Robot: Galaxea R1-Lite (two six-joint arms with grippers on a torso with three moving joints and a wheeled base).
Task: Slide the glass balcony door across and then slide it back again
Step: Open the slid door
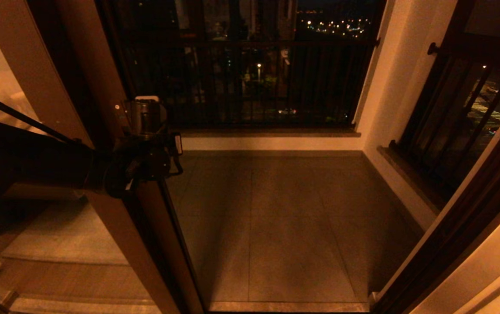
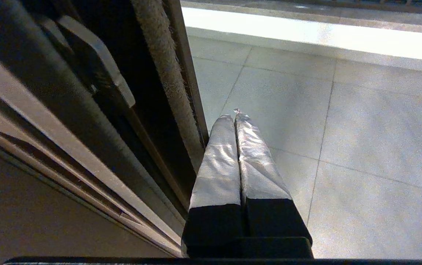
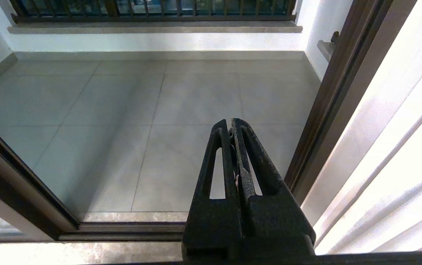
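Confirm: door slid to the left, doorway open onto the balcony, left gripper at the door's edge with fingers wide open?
One thing is off: the left gripper is shut, fingers pressed together, as the left wrist view shows. The rest holds: the door stands at the left, the doorway is open onto the balcony floor, and the gripper is beside the door's edge.

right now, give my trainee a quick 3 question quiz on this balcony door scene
1. True or false: the left pincer is open wide around the door edge.
2. Which arm is at the glass balcony door? A) left B) right C) both
3. Fill in: the balcony floor seen through the opening is covered in ____.

Key:
1. False; its fingers are pressed together beside the door edge.
2. A; the right pincer hangs shut over the tiles, away from the door.
3. Tiles.
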